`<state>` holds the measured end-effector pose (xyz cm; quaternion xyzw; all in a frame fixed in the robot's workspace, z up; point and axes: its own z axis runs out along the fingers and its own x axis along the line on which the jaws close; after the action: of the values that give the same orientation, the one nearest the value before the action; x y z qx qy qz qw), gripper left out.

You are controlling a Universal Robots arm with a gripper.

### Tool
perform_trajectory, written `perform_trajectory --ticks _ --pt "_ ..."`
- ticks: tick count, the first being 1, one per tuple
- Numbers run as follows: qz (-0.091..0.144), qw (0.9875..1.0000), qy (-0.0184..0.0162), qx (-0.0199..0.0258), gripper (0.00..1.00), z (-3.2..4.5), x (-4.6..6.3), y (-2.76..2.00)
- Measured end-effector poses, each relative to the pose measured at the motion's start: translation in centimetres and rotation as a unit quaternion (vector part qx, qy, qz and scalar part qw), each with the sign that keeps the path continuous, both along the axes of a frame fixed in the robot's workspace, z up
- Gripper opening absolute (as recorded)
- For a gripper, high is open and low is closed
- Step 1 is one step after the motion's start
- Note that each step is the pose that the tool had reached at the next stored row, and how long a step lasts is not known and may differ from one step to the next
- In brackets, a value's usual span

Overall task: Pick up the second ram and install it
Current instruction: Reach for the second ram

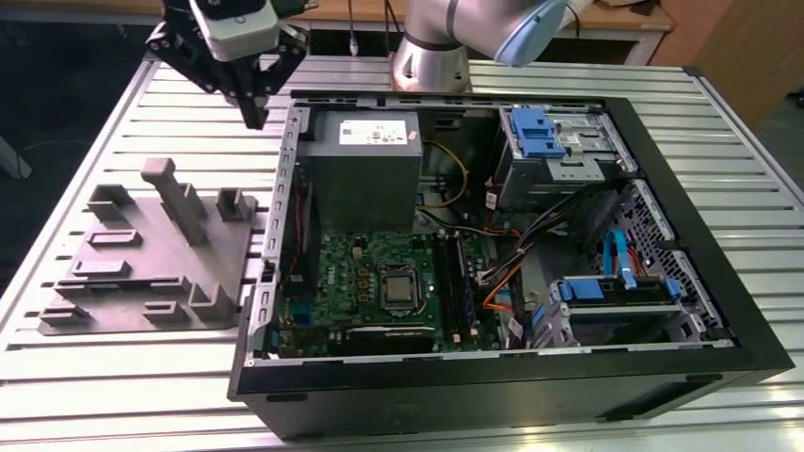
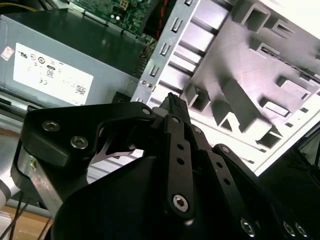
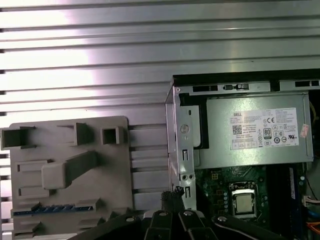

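Over the slatted table (image 1: 113,132), beside a corner of the computer case (image 1: 503,395), my gripper (image 1: 255,115) hung, fingers (image 2: 174,115) drawn together, near the fixture tray (image 1: 126,278).

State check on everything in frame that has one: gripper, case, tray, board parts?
gripper: shut, in the air by the case wall near the power supply.
computer case: lying on its side, side panel off, inside exposed.
fixture tray: flat on the table, with a blue strip in one slot.
processor: seated in the circuit board, bare, no cooler.
power supply: mounted inside the case.
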<state>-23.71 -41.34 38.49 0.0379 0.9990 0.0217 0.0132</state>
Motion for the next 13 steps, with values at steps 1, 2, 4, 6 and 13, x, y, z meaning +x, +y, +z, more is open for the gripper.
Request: perform_trajectory --ticks 1,2,4,6,13 --pt "0.000 1.0000 0.0000 0.0000 0.10 -0.05 -0.2 -0.10" --pt "0.000 1.0000 0.0000 0.0000 0.10 -0.09 -0.4 -0.20" --pt "0.000 1.0000 0.0001 0.0000 0.10 -0.18 -0.8 -0.40" --pt "0.000 1.0000 0.0000 0.0000 0.10 -0.27 -1.3 -0.61" --pt "0.000 1.0000 0.0000 0.0000 0.10 -0.64 -2.9 -1.22"
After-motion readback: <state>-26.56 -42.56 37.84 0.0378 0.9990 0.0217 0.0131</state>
